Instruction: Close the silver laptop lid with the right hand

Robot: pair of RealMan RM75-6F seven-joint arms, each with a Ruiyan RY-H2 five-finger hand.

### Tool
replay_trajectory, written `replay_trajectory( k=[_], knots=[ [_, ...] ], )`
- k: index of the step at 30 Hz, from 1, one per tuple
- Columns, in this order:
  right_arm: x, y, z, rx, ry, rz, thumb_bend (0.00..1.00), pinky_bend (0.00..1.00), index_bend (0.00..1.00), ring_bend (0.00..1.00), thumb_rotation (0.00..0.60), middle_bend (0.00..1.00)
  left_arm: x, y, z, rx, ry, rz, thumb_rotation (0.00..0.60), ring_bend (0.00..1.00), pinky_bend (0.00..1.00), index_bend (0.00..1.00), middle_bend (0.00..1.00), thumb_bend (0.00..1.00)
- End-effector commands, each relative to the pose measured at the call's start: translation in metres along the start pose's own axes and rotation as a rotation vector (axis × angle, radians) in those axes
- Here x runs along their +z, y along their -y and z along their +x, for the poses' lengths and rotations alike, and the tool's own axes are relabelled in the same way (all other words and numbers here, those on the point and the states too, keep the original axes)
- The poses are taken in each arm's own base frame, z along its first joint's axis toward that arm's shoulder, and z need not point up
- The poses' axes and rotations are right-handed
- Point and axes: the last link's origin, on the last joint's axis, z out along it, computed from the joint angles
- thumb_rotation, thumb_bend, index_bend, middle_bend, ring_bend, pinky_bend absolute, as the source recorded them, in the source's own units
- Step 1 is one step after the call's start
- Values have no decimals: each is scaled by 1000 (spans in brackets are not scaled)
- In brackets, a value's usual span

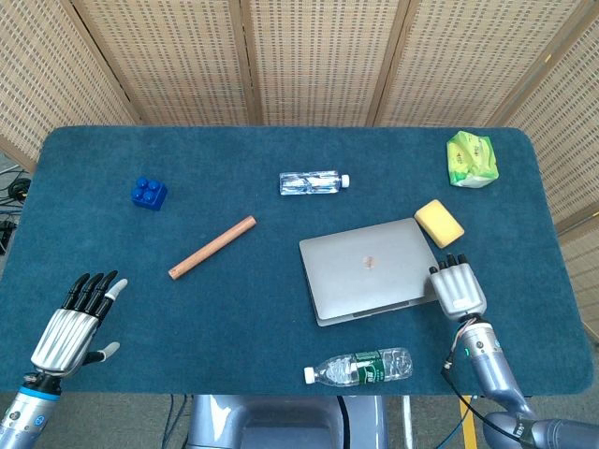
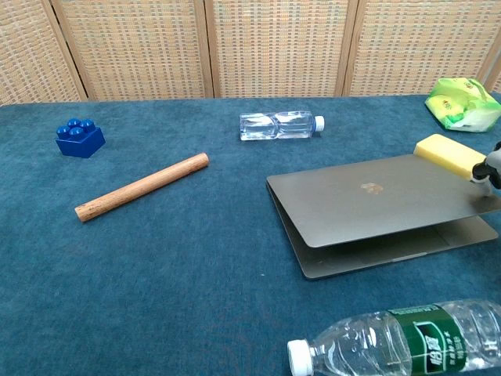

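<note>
The silver laptop (image 1: 372, 271) (image 2: 376, 208) lies right of the table's middle, its lid down to a thin gap above the base. My right hand (image 1: 458, 287) rests flat with fingers curled at the lid's right edge, palm down; the chest view shows only its fingertips (image 2: 490, 166) touching that edge. It holds nothing. My left hand (image 1: 75, 316) hovers at the near left corner, fingers spread, empty, far from the laptop.
A yellow sponge (image 1: 439, 223) sits just behind the laptop's right corner. A lying water bottle (image 1: 358, 366) is at the front edge, a clear bottle (image 1: 314, 182) behind the laptop. Wooden rod (image 1: 212, 247), blue brick (image 1: 149, 194) and green packet (image 1: 471, 159) lie further off.
</note>
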Motion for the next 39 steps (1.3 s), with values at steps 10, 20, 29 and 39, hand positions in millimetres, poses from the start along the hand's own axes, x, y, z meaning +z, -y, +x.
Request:
replay_trajectory(
  k=[10,20,29,39],
  knots=[
    [1,14,-9,15,16,27,1000,273,402,241,600,405,0,1,1,1,-7,3,600,0,0,0,0,78],
    [2,19,-16,20,33,36,1000,273,402,241,600,405,-1,1,3,0,-13,5,600,0,0,0,0,78],
    [2,20,-18,19,34,37,1000,273,402,241,600,398,-1,1,4,0,-17,5,600,0,0,0,0,78],
    [-2,9,-4,43,-15,10,1000,273,402,215,600,343,-3,2,5,0,-27,6,600,0,0,0,0,78]
  ],
)
